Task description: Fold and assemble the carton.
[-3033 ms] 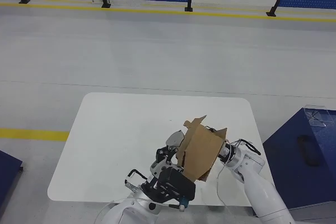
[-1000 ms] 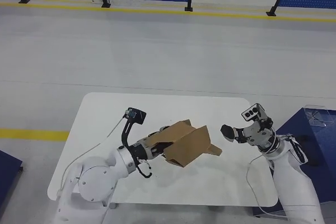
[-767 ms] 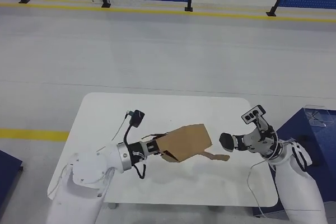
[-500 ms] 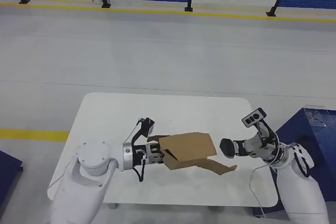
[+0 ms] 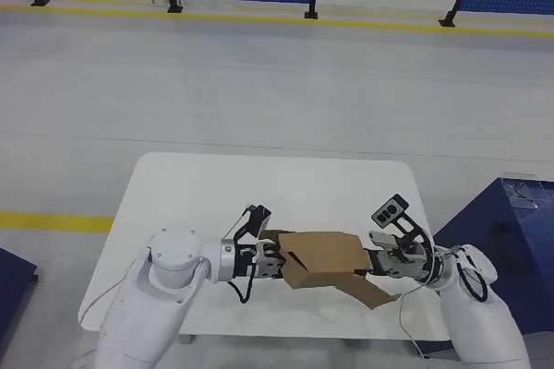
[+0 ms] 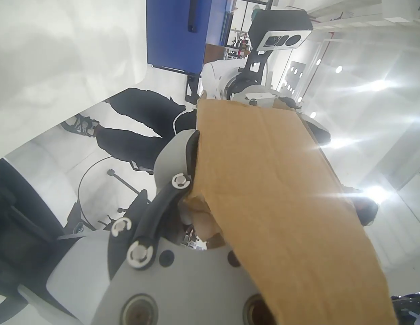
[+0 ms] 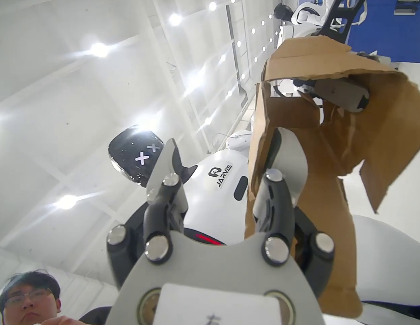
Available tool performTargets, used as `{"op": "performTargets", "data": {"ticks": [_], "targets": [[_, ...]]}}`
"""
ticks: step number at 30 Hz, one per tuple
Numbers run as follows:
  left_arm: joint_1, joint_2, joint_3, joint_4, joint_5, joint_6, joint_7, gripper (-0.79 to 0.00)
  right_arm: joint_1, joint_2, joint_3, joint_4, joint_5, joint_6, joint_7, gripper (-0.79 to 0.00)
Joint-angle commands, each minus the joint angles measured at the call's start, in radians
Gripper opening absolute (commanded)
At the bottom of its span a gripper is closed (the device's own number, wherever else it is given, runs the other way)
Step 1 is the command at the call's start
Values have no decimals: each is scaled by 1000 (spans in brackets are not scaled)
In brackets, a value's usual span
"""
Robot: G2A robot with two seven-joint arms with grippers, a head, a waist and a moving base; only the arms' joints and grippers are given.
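Clamping the carton (image 5: 321,259) is the left claw (image 5: 277,260); right claw (image 7: 225,152) gapes astride its wall.

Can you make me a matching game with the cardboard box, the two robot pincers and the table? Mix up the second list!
Things:
1. carton
2. left pincer
3. right pincer
4. table

Colours and states:
A. white
B. wide open
C. brown
D. shut on the carton

Pairs: 1-C, 2-D, 3-B, 4-A.
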Motion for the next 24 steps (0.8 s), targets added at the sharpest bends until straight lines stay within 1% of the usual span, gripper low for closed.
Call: {"op": "performTargets", "data": {"ticks": [1, 3, 8, 11, 12, 13, 16, 17, 18, 20, 24], "targets": [[-1, 3, 7, 3, -5, 3, 2, -785, 3, 0, -8, -3, -3, -1, -12, -437], [-3, 5, 13, 4, -7, 9, 2, -785, 7, 1, -15, -4, -7, 4, -23, -477], [-10, 13, 22, 14, -10, 33, 7, -785, 14, 5, -32, -12, -51, 10, -36, -477], [-16, 17, 26, 20, -16, 39, 10, -785, 16, 8, -43, -15, -94, 4, -48, -557], [-17, 18, 27, 22, -17, 40, 13, -785, 17, 9, -47, -15, -104, 2, -51, -622], [-18, 19, 29, 23, -19, 42, 12, -785, 17, 9, -50, -15, -110, 2, -50, -785], [-24, 24, 33, 26, -18, 52, 16, -785, 18, 11, -57, -4, -111, 22, -59, -785], [-24, 25, 31, 26, -19, 53, 22, -496, 21, 12, -58, 0, -100, 40, -69, -785], [-24, 27, 27, 24, -22, 52, 32, 0, 21, 12, -58, 0, -100, 40, -69, -785], [-22, 30, 16, 15, -20, 39, 60, 0, 21, 12, -58, 0, -100, 40, -69, -785], [-1, 36, -13, 2, -21, -28, 117, 0, 21, 12, -58, 0, -100, 40, -69, -785]]}}
